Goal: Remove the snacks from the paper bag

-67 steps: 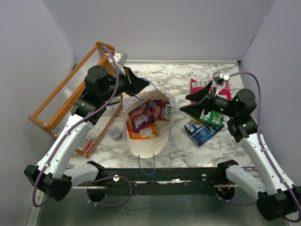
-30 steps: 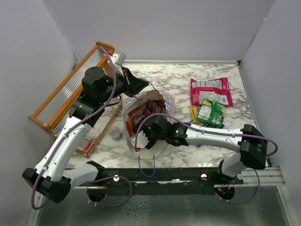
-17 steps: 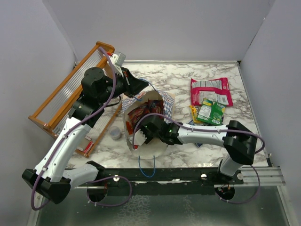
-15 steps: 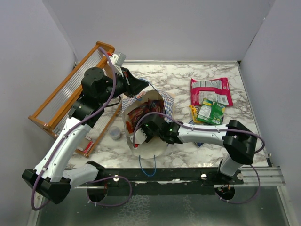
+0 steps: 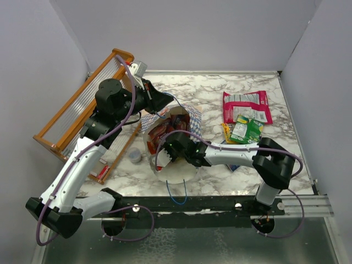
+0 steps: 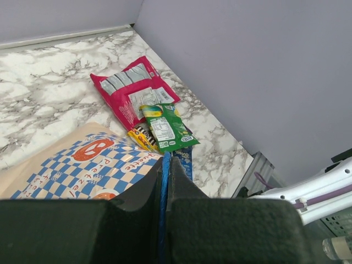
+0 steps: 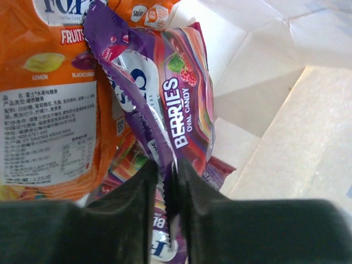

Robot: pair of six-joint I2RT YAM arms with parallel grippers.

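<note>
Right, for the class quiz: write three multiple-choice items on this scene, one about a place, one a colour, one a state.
1. Where does the pink-red pouch lie? A in the paper bag; B on the marble table, right of the bag; C on the floor.
2. What colour is the wrapper in the right gripper? A purple; B green; C yellow.
3. The left gripper is: A open and empty; B shut on a snack; C shut on the bag's blue string handle.
Answers: 1 B, it lies flat on the marble, outside the bag. 2 A, purple shows in its grip. 3 C, the string is clamped in it.
</note>
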